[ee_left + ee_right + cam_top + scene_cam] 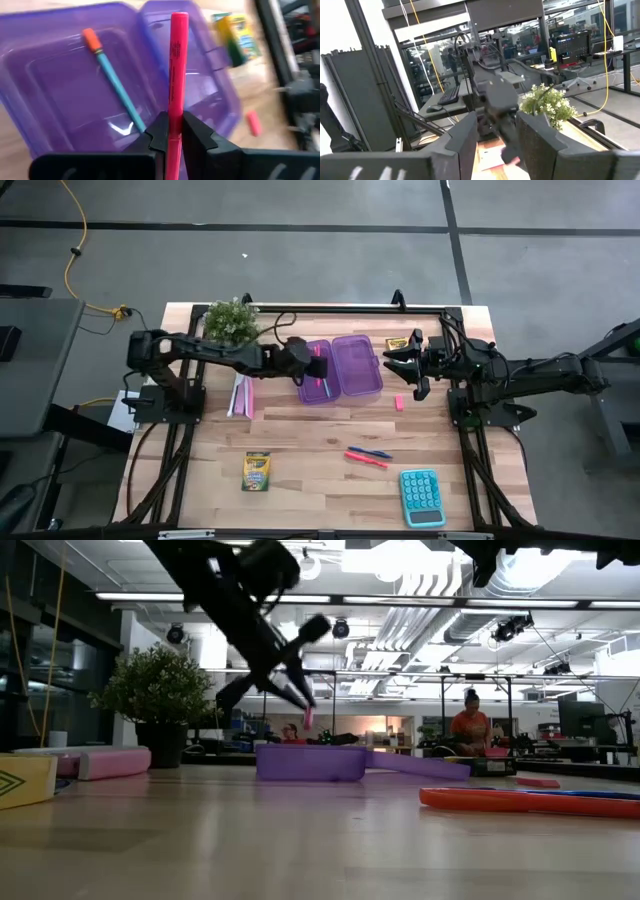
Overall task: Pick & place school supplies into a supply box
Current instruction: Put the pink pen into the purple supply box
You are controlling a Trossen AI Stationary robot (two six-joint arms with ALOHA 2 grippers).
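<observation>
Left claw [170, 131] is clamped on the pink marker [176, 70], gripping near mid-barrel so both ends stick out over the left half of the purple supply box [340, 370]. My read: light, stiff, smooth plastic, likely to swivel in a two-finger pinch; this mid-barrel hold should sit steadier.

A teal pen with an orange cap [111, 77] lies in that same half, so I want the marker dropped beside it.

Right claw [409, 364] waits beyond the box's right side, fingers apart, holding nothing.

A crayon box [398, 342] and the pink eraser [399, 402] sit near it. Second crayon box [257, 471], red and blue pens [368, 457] and calculator [422, 496] lie on the near counter [320, 490]. Plant [230, 320] stands close by the left arm.
</observation>
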